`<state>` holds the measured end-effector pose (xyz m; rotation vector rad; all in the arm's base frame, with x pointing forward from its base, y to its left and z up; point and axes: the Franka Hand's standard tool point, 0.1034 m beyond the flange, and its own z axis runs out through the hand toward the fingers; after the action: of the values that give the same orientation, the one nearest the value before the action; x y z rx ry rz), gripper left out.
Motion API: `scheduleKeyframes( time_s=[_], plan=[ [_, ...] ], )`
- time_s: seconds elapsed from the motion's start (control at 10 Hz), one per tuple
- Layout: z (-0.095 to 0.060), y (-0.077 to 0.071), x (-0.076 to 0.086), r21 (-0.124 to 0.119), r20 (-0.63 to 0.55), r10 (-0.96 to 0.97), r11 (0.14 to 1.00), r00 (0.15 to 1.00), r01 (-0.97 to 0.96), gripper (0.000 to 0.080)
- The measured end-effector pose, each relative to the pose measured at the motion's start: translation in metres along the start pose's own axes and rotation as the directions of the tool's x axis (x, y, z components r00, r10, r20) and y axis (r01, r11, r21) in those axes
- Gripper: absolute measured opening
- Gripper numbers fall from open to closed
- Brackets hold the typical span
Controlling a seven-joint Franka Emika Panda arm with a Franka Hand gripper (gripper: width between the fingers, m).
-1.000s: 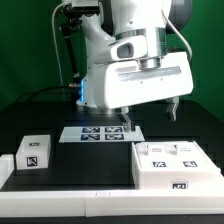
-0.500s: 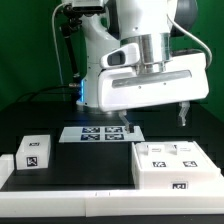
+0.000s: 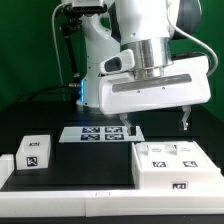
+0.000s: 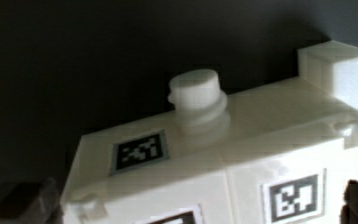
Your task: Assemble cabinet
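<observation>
A big white robot arm holds its two-finger pincer above the black table. The dark fingers are spread wide apart and grip nothing. Below the pincer, on the exterior view's right, the white plastic boxy cabinet body rests on the table, with square black-and-white tags on its upper face and front. The wrist view looks down on this body. A short round white peg stands up from its far edge, a squared white post rises at one corner, and a dark fingertip shows on each side of the body. A small white tagged block sits well apart on the exterior view's left. The thin flat white marker board lies between block and body, farther back on the table.
</observation>
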<state>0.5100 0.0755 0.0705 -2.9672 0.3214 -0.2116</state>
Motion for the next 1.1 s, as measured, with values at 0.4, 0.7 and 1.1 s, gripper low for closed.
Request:
scheduleKeyframes(
  time_s=[0.4, 0.7, 1.1],
  plan=[
    [0.021, -0.002, -0.020, 0.004, -0.024, -0.077, 0.997, 0.997, 0.077, 0.0797],
    [0.043, -0.004, -0.027, 0.012, -0.025, -0.066, 0.998, 0.998, 0.066, 0.0797],
    [0.052, 0.002, -0.025, 0.012, -0.026, -0.129, 0.992, 0.991, 0.129, 0.0797]
  ],
)
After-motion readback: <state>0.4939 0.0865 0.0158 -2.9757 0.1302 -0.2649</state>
